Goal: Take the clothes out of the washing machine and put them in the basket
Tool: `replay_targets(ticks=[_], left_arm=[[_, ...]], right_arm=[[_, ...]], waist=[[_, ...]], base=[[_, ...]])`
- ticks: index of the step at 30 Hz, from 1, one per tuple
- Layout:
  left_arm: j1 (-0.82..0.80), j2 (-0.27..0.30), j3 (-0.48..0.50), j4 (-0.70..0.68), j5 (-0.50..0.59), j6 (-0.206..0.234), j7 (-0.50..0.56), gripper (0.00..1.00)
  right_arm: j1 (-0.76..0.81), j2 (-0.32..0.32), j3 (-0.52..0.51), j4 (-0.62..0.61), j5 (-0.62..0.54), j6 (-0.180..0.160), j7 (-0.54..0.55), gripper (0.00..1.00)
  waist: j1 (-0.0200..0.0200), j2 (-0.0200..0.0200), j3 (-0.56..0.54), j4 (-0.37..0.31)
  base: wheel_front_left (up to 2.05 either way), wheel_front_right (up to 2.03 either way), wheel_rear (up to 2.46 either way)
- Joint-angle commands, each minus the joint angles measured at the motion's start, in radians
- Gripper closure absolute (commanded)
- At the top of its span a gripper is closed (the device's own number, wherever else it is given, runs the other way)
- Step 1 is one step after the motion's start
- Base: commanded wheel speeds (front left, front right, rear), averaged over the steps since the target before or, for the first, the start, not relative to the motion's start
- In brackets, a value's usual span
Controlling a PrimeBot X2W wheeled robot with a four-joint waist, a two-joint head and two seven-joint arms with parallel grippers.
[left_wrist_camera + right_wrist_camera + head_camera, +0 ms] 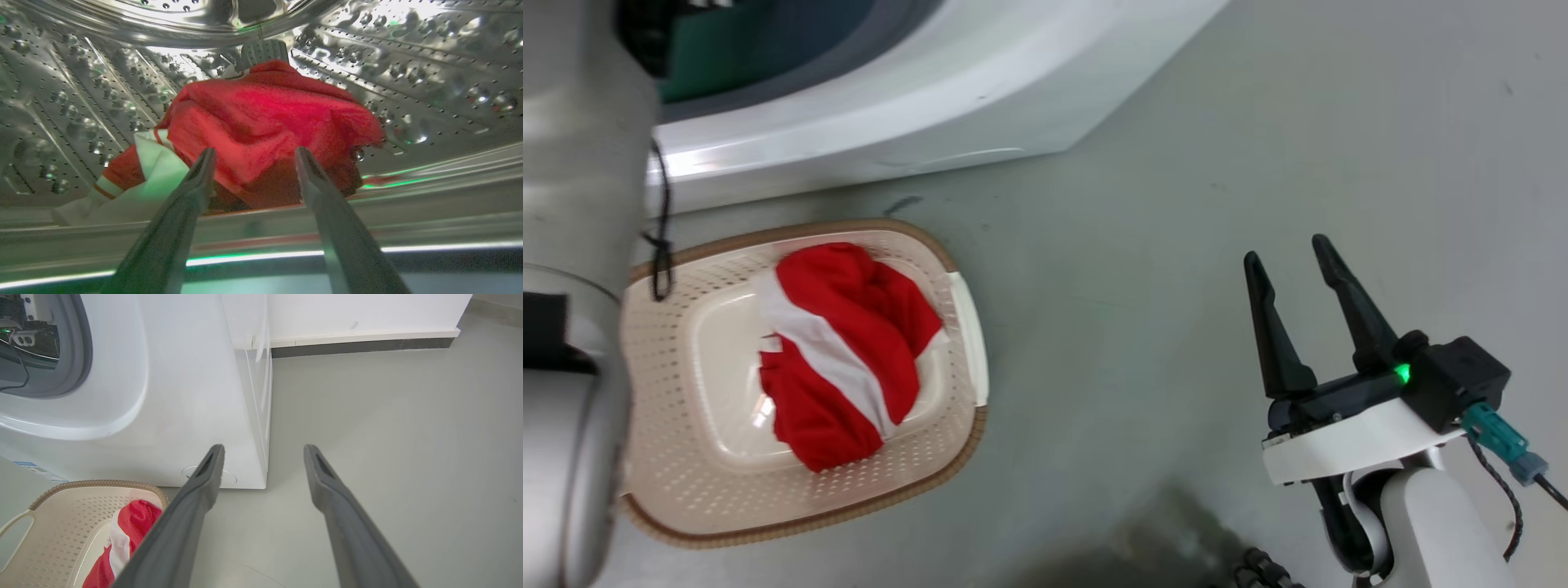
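Observation:
A red garment with a broad white stripe (841,351) lies in the cream basket (670,490) on the floor before the white washing machine (915,90); the same garment (122,535), basket (53,522) and machine (184,396) appear in the right wrist view. In the left wrist view, another red garment with white trim (265,122) lies heaped in the steel drum (429,61). My left gripper (255,157) is open inside the porthole, its fingertips just short of that heap. My right gripper (1286,261) hangs open and empty over bare floor, right of the basket.
My pale left forearm (572,245) runs down the left edge of the head view, partly over the basket. Grey floor (1176,204) stretches to the right of the machine. A white wall with a dark skirting (359,343) stands behind.

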Motion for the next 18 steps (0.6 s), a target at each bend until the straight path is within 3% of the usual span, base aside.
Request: replay_targets(ticks=[1, 12, 18], left_arm=[[-0.028, 0.018, -0.009, 0.005, 0.011, 0.003, 0.025, 0.0], [-0.095, 0.151, -0.034, 0.029, 0.02, -0.011, 0.252, 0.0], [-0.114, 0.17, -0.05, 0.028, 0.028, -0.008, 0.32, 0.0]], right_arm=[[-0.016, 0.002, 0.009, 0.012, 0.009, 0.0, -0.009, 0.0], [-0.007, 0.002, 0.089, 0.082, 0.07, 0.0, -0.035, 0.0], [-0.002, 0.002, 0.111, 0.094, 0.094, -0.001, -0.037, 0.0]], waist=[[-0.0002, 0.0, 0.043, -0.052], [-0.0002, 0.0, 0.073, -0.141], [-0.0002, 0.0, 0.088, -0.15]], base=[[0.0, 0.0, 0.0], [0.0, 0.0, 0.0], [0.0, 0.0, 0.0]])
